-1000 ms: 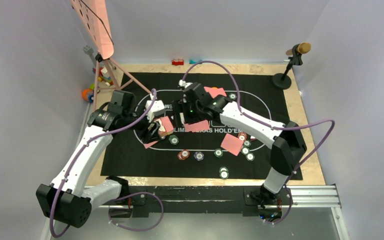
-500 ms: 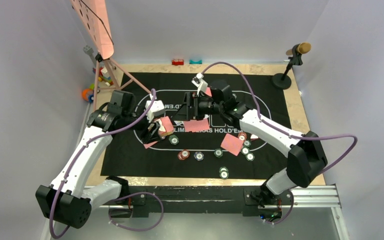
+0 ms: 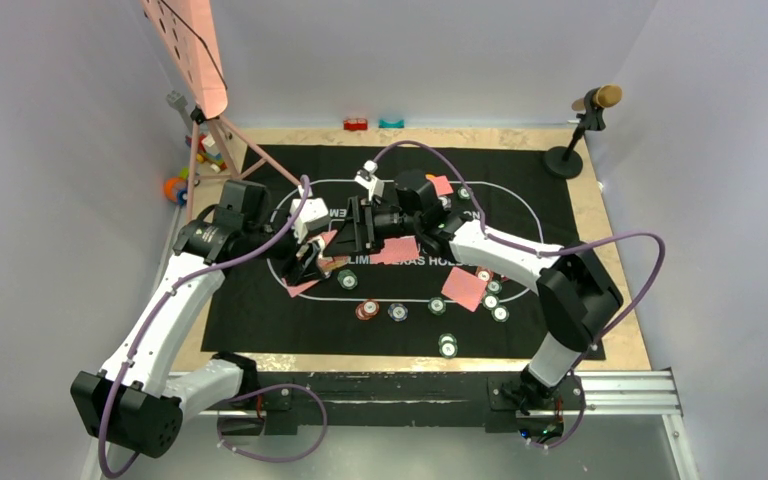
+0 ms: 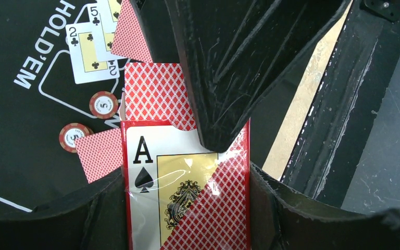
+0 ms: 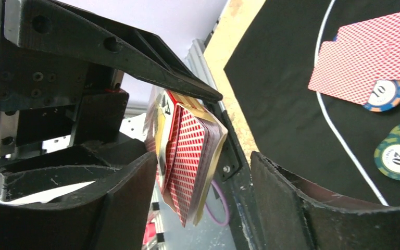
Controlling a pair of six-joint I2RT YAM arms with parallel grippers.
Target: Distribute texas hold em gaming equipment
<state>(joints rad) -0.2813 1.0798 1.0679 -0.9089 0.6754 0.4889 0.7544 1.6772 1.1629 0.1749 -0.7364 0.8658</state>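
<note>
over the black mat (image 3: 250,315), left of centre, the left gripper (image 3: 312,258) is clenched on the card deck (image 4: 151,177) by its side edges. right gripper (image 5: 203,156) is released, straddling it. judged light, glossy, loosely stacked; pinch the edges squarely.

Overhead camera looks down; close wrist views share the deck (image 4: 187,208).
</note>
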